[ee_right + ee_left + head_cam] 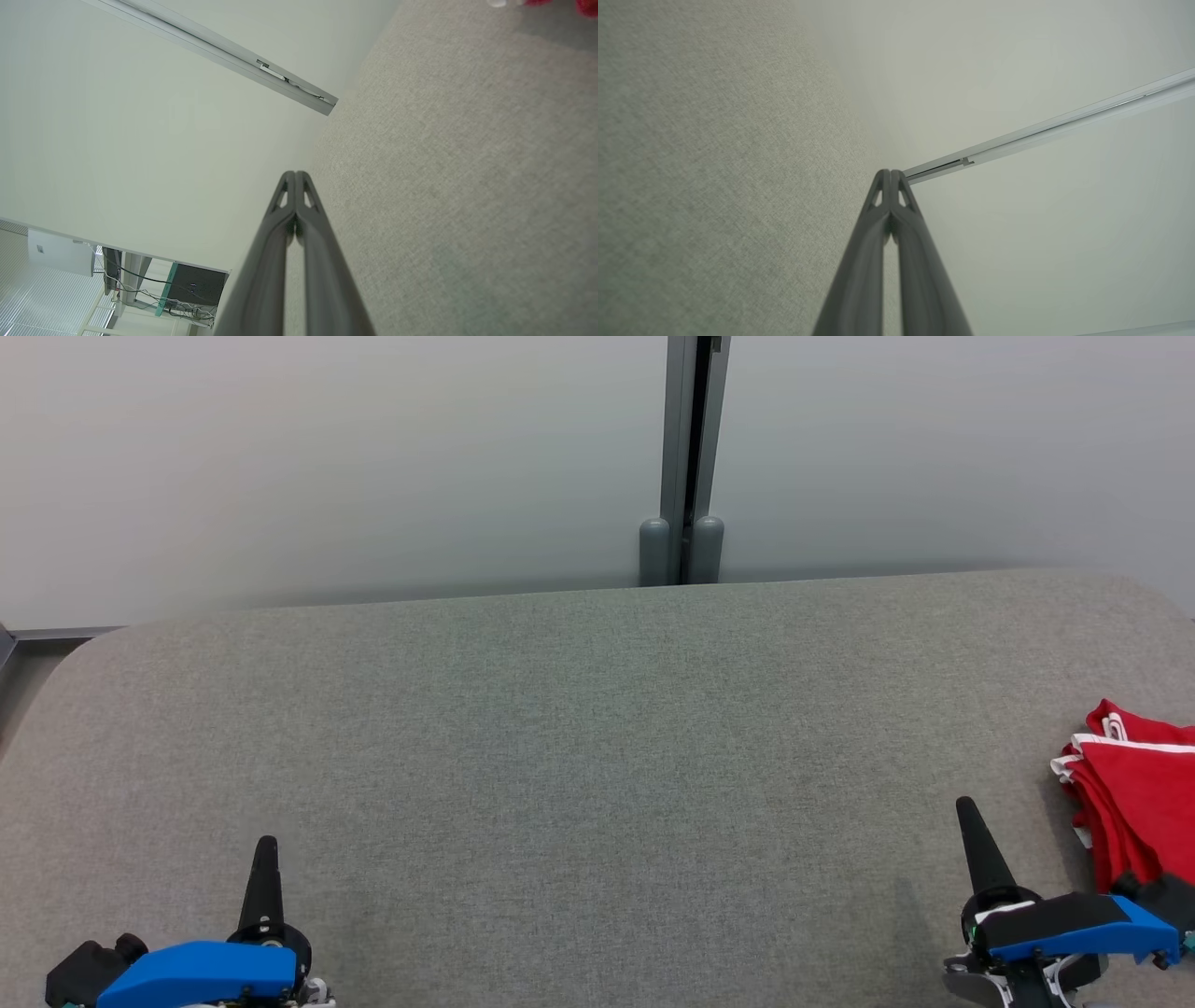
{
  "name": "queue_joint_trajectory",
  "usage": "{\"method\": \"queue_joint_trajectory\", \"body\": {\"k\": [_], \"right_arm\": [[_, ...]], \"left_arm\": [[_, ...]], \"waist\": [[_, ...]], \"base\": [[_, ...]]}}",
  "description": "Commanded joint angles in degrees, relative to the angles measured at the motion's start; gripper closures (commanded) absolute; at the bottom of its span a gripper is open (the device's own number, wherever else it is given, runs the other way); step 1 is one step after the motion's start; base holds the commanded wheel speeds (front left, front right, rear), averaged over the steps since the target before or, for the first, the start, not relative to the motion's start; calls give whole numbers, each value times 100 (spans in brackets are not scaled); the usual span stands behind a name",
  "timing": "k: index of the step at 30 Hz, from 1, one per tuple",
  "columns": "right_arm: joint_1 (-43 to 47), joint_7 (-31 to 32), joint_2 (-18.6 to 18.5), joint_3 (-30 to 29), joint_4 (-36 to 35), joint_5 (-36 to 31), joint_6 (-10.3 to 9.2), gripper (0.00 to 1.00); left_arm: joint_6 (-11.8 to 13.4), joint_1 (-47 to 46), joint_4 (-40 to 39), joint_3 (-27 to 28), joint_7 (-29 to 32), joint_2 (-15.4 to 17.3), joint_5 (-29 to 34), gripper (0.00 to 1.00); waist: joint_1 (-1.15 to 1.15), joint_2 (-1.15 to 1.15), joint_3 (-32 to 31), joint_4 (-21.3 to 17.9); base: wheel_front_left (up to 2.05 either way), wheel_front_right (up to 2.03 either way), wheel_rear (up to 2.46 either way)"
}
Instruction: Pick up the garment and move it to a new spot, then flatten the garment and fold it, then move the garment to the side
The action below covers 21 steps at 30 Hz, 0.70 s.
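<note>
Garment point(1139, 793), red with white trim, lies folded at 3 o'clock on the grey table point(597, 756), near its edge. Left gripper point(266, 847) and right gripper point(967, 807): both fully closed, holding nothing. Risk: the right gripper, close beside the cloth, could snag a layer and unfold it.

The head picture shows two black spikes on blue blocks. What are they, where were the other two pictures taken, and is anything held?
Those spikes are the robot's two claws, each a pair of long dark fingers pressed shut. The left claw and right claw sit over a grey fabric-covered table, seen from its head camera. The other pictures come from wrist cameras looking along each claw's fingers. A red garment with white trim lies at the table's right edge. Neither claw holds anything.
</note>
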Motion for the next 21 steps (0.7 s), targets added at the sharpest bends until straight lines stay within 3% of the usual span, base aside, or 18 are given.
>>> {"method": "queue_joint_trajectory", "body": {"k": [1,21], "right_arm": [[-2,48,-35,-20,-111,165,2,100],[21,337,-41,-125,-350,1237,2,100]], "left_arm": [[5,-162,-88,46,41,12,-141,100],[6,-285,-222,141,332,-15,-1089,100]], "waist": [[0,0,1,1],[0,0,16,12]], "base": [[0,0,0],[0,0,0]]}}
